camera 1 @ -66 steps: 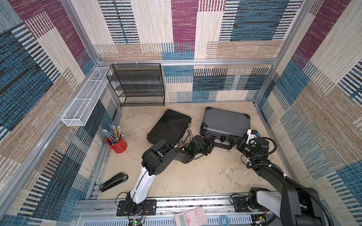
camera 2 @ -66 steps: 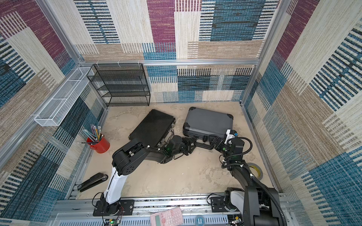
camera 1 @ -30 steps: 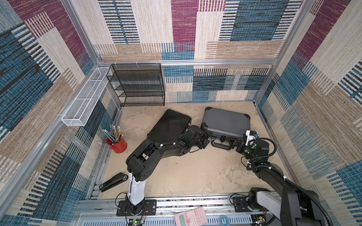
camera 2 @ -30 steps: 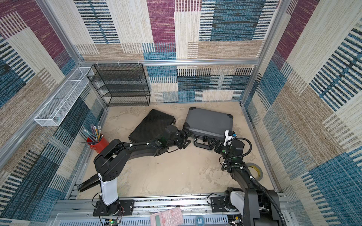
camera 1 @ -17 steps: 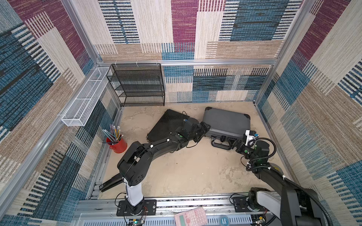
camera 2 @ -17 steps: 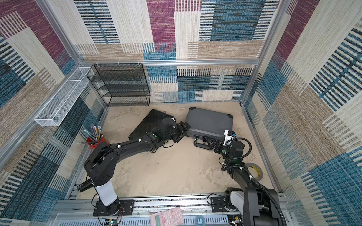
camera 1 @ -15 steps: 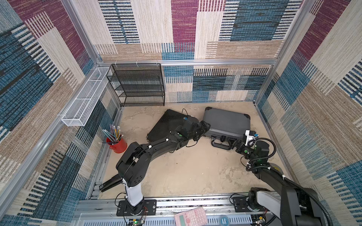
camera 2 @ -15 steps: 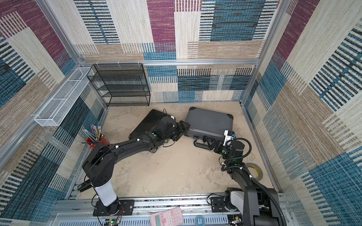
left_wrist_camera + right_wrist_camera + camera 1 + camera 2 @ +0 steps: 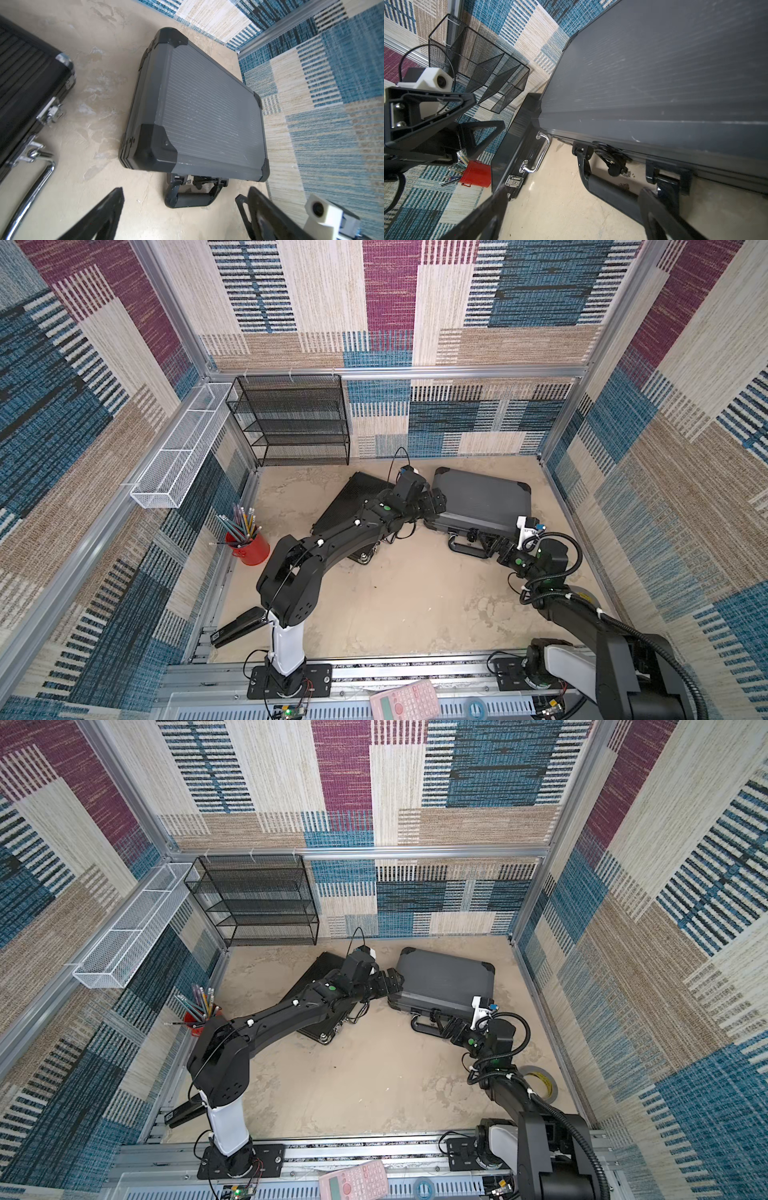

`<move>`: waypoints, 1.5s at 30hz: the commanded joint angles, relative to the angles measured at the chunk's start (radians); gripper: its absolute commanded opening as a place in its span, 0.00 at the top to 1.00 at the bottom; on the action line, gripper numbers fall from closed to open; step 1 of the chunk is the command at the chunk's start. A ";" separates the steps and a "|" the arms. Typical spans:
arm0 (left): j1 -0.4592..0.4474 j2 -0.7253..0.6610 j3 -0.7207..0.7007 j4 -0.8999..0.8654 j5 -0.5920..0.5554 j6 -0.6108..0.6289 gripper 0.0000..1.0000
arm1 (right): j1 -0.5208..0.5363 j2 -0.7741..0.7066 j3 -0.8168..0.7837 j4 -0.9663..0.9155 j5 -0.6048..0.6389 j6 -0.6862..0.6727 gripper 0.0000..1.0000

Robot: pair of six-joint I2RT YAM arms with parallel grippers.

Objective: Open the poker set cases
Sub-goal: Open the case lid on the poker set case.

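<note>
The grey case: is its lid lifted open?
No, the grey case lies flat on the floor with its lid closed down on its base.

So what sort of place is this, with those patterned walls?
Likely a robot test booth: patterned panels in an aluminium frame enclose it, and a left arm and right arm are bolted to a rail.

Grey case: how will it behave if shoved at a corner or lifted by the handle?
Probably rigid: the grey case has a hard ribbed shell with black corner caps. Lying flat on its broad face, it should slide or pivot on the floor rather than tip. Its handle looks hinged, so lifted there the case would likely swing.
</note>
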 commanded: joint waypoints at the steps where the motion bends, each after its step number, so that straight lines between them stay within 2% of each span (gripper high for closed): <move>1: 0.006 0.040 0.057 -0.103 0.015 0.154 0.05 | 0.003 0.000 0.001 0.037 0.000 -0.001 0.01; 7: 0.024 0.130 0.162 -0.166 0.070 0.249 0.05 | 0.010 0.002 -0.002 0.037 -0.010 -0.028 0.01; 14: 0.038 0.235 0.282 -0.257 0.078 0.335 0.06 | 0.019 0.045 0.002 0.041 -0.010 -0.062 0.00; 19: 0.045 0.261 0.300 -0.263 0.118 0.358 0.07 | 0.027 0.076 0.008 0.065 -0.013 -0.068 0.00; 29: 0.056 0.309 0.334 -0.330 0.103 0.392 0.08 | 0.056 0.159 0.037 0.103 -0.012 -0.086 0.00; 45: 0.068 0.339 0.287 -0.359 0.085 0.375 0.10 | 0.088 0.199 0.059 0.121 0.017 -0.105 0.00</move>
